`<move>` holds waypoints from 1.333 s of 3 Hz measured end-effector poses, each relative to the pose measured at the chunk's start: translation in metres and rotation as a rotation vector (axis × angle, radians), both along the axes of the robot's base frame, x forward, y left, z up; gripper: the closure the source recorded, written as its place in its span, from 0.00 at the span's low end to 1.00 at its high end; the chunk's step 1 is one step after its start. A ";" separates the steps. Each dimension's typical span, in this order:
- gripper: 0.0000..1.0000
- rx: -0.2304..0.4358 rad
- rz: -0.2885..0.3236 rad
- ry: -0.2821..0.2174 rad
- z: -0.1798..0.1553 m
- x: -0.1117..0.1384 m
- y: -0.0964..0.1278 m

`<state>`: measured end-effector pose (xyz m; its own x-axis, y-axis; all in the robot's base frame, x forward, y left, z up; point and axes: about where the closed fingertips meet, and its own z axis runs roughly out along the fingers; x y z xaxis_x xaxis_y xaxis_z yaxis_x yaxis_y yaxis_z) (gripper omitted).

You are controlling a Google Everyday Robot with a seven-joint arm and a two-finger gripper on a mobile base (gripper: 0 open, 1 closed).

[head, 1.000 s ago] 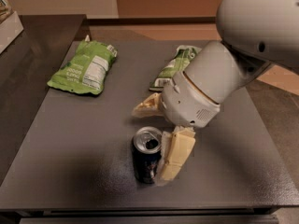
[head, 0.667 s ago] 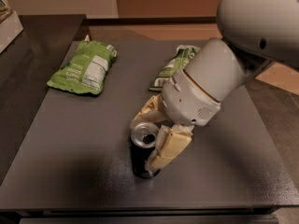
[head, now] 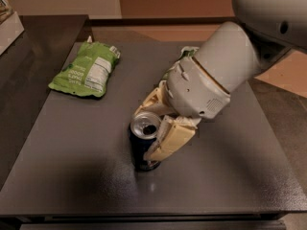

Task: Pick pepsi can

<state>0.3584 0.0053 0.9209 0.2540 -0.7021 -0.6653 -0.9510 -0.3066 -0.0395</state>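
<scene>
Low in the frame, just left of centre, the pepsi can point(head: 142, 150) is upright just above the dark desk point(head: 67, 171), its silver top and open tab hole facing up; the end effector point(head: 147, 131) is right at it, one pale finger point(head: 169, 139) lying against the can's right side and the other point(head: 152, 101) coming in from behind its rim. A second ago the near finger stood slightly off the can's right flank and the far finger was further back; since then the two have drawn in until the can sits between them, so the end effector now looks clenched on the can, grasping it across its upper body. The can's base appears to be just off the desk, so I judge the grasp made and the lift just begun; what the task lacks is a straight rise without the can slipping or tipping.

Counted from the lower edge upward: one desk; one pepsi can; one end effector with two fingers, carried by one bulky white arm point(head: 225, 66) that enters from the upper right; two green snack bags, one point(head: 86, 71) lying flat in the upper left, well apart from the can, the other point(head: 186, 51) at upper centre, mostly hidden behind the arm.
</scene>
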 end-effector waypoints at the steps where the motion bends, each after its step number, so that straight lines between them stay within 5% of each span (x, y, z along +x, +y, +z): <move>1: 1.00 0.014 -0.010 -0.041 0.029 0.009 0.007; 4: 1.00 -0.045 -0.078 -0.181 0.131 0.044 0.020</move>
<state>0.4022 0.0248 1.0519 0.3098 -0.7522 -0.5816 -0.9507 -0.2373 -0.1996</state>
